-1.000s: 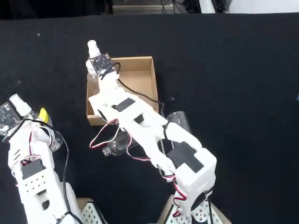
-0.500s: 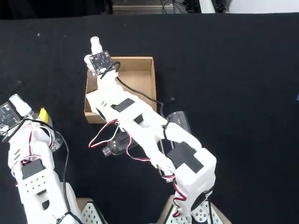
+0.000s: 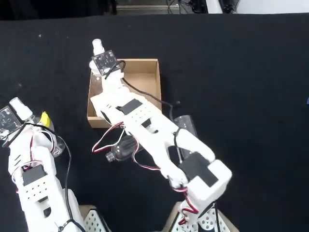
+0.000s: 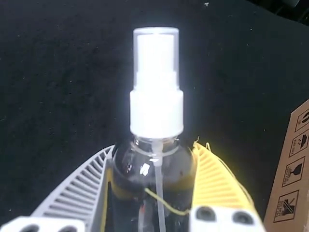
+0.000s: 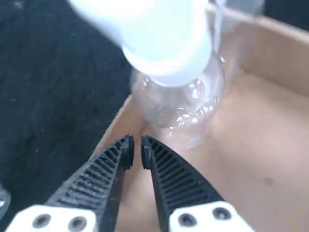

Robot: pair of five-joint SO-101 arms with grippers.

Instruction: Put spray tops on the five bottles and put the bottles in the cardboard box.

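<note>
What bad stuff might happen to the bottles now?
1. The right tool sits very close to the capped bottle in the corner of the cardboard box; a careless pull-back might knock it.
2. A loose bottle lies on the table under that arm, so it might get bumped and roll.

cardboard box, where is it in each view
high view: cardboard box left of centre, toward the far side, partly under the right arm
left wrist view: its printed wall beside the held bottle
right wrist view: its floor beyond the right gripper
shared landmark: corner bottle, high and right wrist views
</note>
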